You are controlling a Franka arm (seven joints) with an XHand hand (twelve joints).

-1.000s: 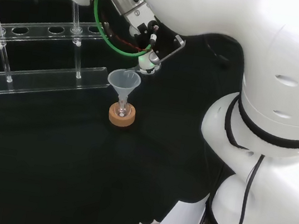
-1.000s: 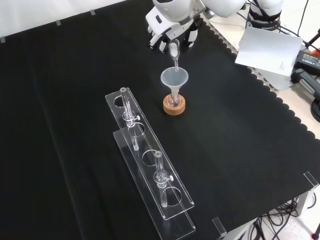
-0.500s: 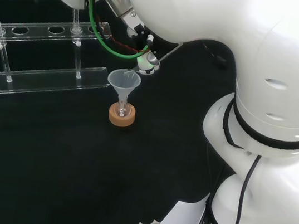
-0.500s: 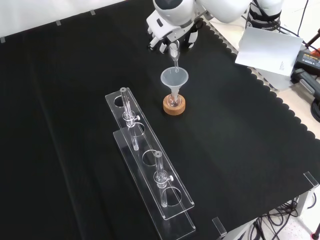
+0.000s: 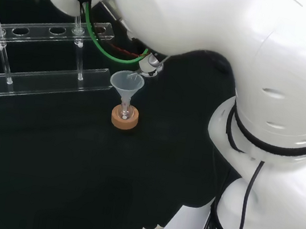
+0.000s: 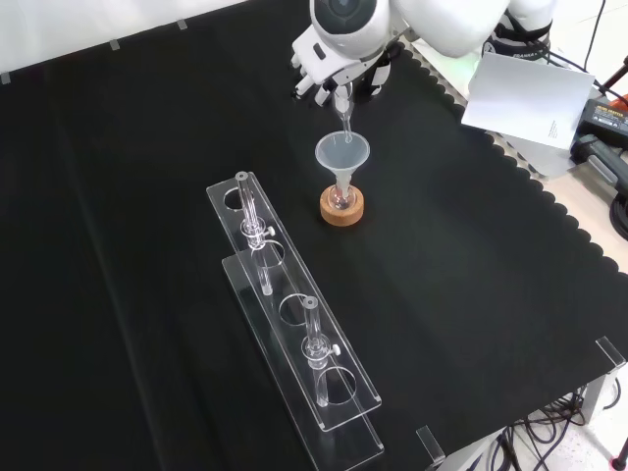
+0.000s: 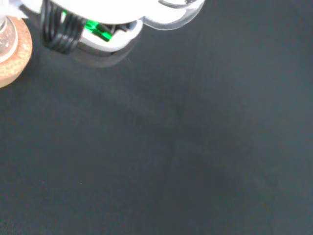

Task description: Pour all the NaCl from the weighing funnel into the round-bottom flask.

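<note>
Above the funnel [image 6: 342,154], hand [image 6: 339,71] tipping weighing funnel [image 6: 342,111].

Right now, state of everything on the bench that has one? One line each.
hand: shut on weighing funnel, above the funnel.
weighing funnel: tilted, tip down at the funnel's mouth.
funnel: upright, stem in the flask.
round-bottom flask: upright in cork ring.
cork ring: flat on cloth.
rack: standing, holds two upright glass tubes.
</note>
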